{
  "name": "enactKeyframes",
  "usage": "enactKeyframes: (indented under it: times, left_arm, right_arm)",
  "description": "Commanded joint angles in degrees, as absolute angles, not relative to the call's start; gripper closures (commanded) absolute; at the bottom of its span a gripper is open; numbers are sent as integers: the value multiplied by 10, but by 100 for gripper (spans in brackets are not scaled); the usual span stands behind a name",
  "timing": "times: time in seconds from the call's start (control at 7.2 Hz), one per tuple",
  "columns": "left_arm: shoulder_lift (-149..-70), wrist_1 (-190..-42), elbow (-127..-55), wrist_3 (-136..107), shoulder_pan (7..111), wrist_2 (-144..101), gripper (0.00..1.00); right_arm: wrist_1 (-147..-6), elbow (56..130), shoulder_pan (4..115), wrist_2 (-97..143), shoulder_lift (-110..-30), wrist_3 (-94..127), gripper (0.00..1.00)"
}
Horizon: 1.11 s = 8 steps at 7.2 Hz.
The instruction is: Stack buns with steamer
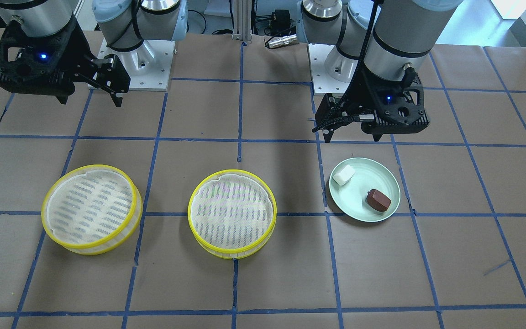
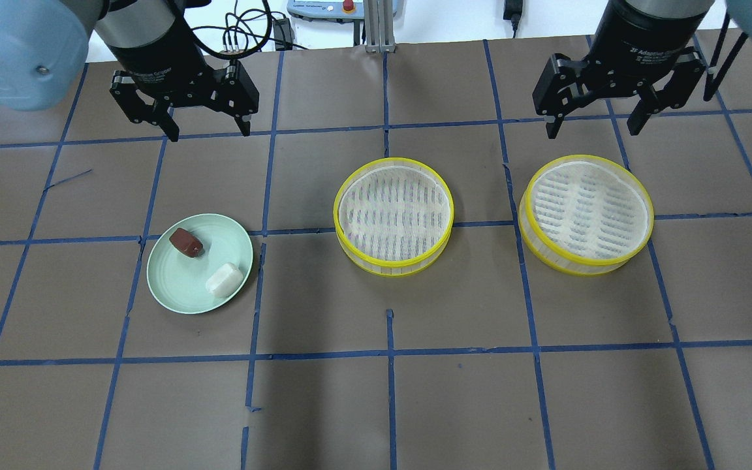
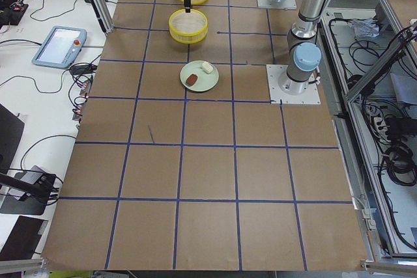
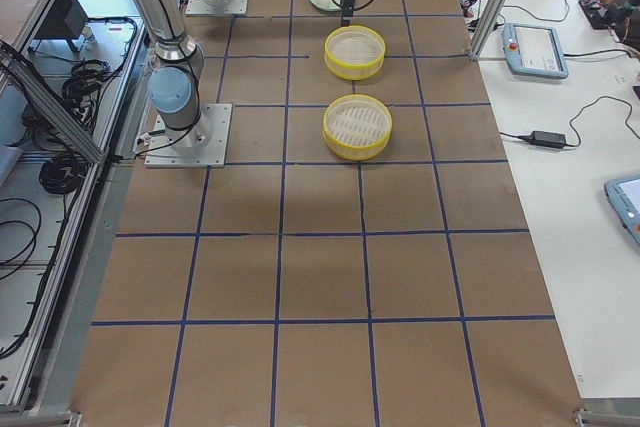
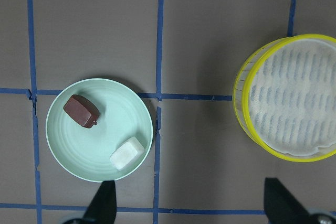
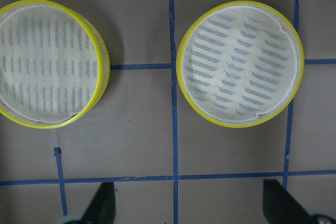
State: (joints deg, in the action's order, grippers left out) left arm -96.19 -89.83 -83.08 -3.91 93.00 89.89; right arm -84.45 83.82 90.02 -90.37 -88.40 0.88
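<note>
Left end effector [image 2: 209, 134] wide open, holding nothing, high above desk [image 2: 454, 391] near green plate [image 2: 173, 290]. Right end effector [image 2: 591, 130] wide open too. White bun [image 2: 224, 279] and reddish-brown bun [image 2: 186, 243] on plate, apart. 2 steamers: centre steamer [image 2: 382, 264], right steamer [image 2: 575, 264].

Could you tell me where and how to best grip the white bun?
Probably from straight above, the left end effector closing across the long flanks of the white bun: it lies flat and oblong on the green plate, apart from the reddish-brown bun.
</note>
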Motion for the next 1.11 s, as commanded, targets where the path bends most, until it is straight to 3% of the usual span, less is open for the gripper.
enactKeyframes:
  times: [0.0, 0.42, 0.97]
  left_arm:
    - [-958, -923, -830, -27, 930, 899, 0]
    - [-963, -938, -840, 34, 908, 903, 0]
    - [-983, -937, -1028, 38, 868, 903, 0]
  right_arm:
    - [-860, 844, 901, -901, -885, 9, 0]
    - [-860, 843, 901, -902, -885, 9, 0]
    - [-866, 853, 843, -909, -875, -96, 0]
